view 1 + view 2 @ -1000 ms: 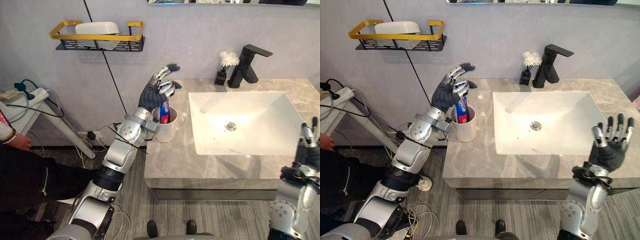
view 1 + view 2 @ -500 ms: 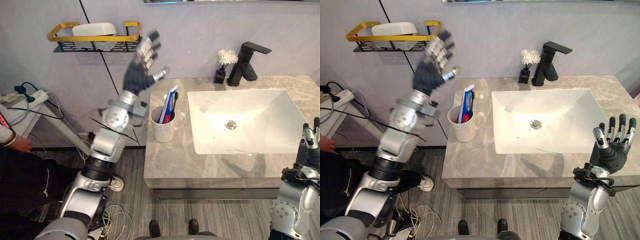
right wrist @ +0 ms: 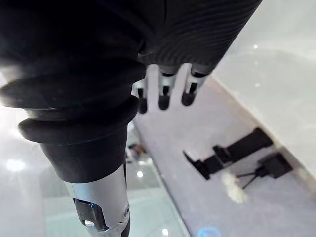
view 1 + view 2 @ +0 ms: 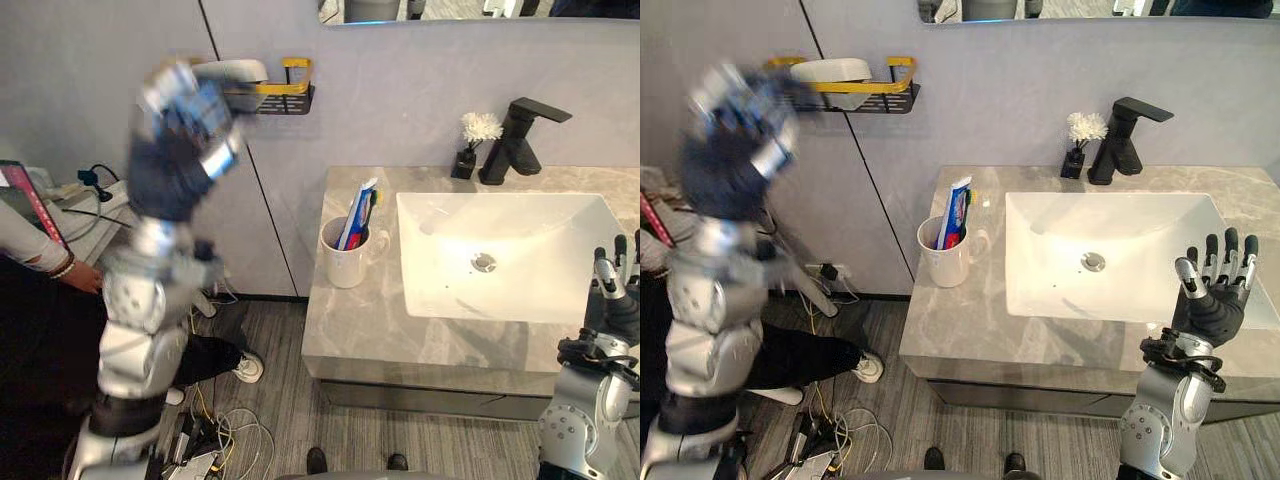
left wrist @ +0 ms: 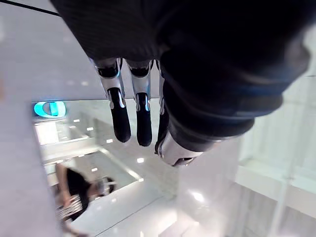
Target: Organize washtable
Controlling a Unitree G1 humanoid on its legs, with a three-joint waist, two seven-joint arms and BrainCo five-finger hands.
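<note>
Left robot hand [image 4: 178, 140]: raised high off the desk, blurred, at the left end of the wall shelf [image 4: 285, 98]. You cannot tell whether it touches the shelf. Its fingers [image 5: 121, 123] are straight and side by side in the left wrist view, with nothing between them and the thumb. It holds nothing.

Right robot hand [image 4: 1212, 295]: you find it upright at the front right edge of the desk [image 4: 370, 330], fingers [image 3: 163, 96] straight and pointing up. It is empty and touches nothing.

Items for your list:
- Mug [image 4: 345, 262]: white, upright on the desk just left of the sink [image 4: 560, 310], handle turned toward the sink.
- Toothpaste tube [image 4: 355, 213]: standing in the mug and leaning toward the sink. It is white with blue and red print, too small for you to read.
- Toothbrush [image 4: 370, 212]: a dark handle in the same mug, beside the tube.
- Faucet [image 4: 520, 140]: black, at the back of the desk behind the sink.
- Vase [image 4: 478, 135]: small and dark with a white flower, just left of the faucet.
- Wall shelf: a black tray with a yellow rail, fixed to the wall left of the desk.
- White box [image 4: 235, 72]: lies on the shelf, with no writing you can make out.
- Person's hand [image 4: 78, 275]: at the left edge of the left eye view, well apart from the desk.
</note>
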